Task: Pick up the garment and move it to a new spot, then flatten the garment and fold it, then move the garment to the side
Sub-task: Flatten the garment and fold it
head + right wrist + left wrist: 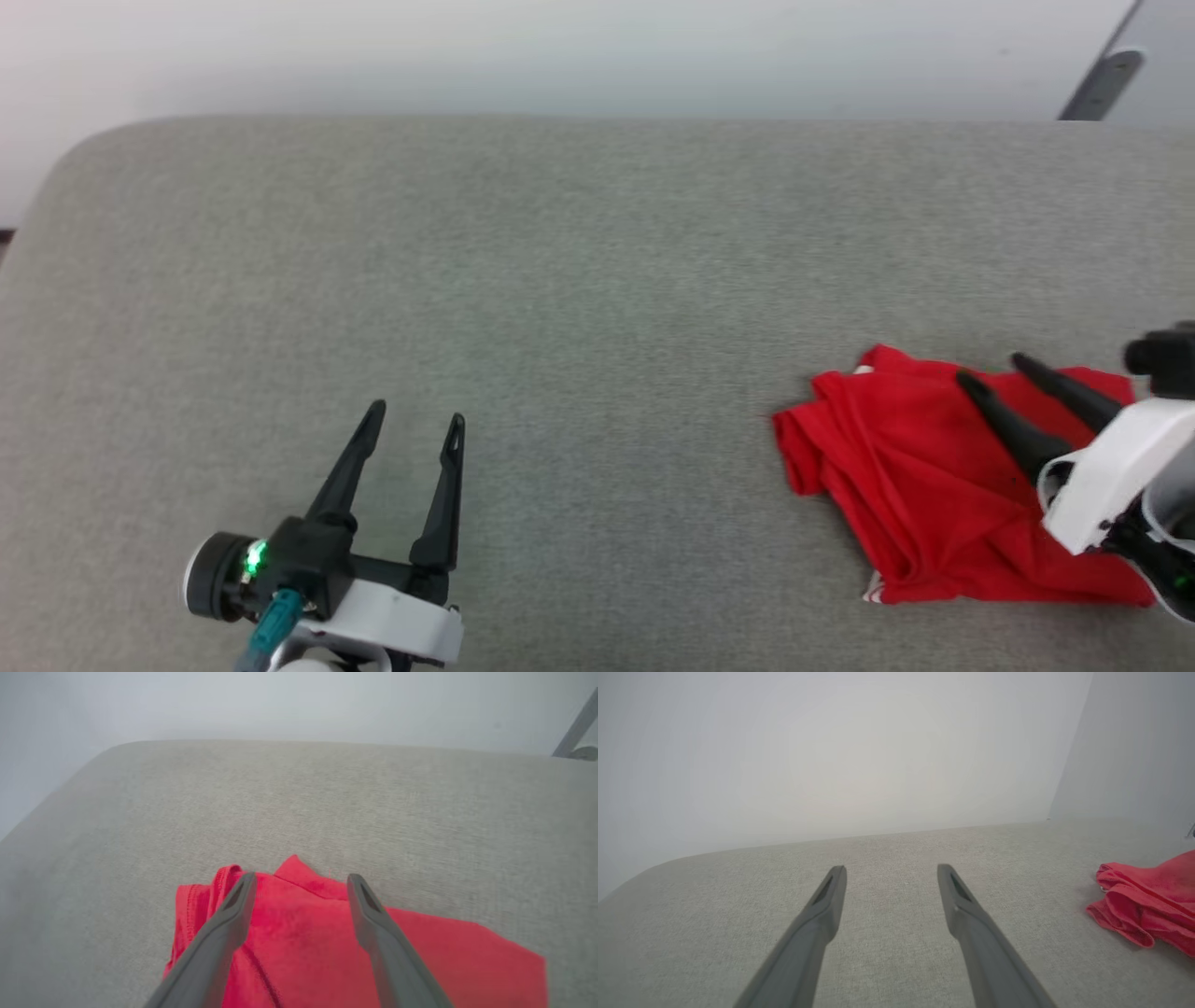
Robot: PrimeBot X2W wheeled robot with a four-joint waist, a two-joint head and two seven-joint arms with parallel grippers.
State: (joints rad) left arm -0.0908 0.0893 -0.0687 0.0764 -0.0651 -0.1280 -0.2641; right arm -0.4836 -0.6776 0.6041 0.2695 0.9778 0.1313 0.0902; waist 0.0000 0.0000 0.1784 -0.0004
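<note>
Garment (pixel 896 467) crumpled, right gripper (pixel 990 367) angled over it, fingers (pixel 1004 422) apart

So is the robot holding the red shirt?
No, nothing is held. The right gripper is open, fingers spread over the shirt, not pinching it. The left gripper is open over the grey surface.

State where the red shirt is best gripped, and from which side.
Grip the shirt by the bunched folds at its left edge, coming from above with the open right gripper over it; they stand up, while the flatter cloth probably offers no pinch.
</note>
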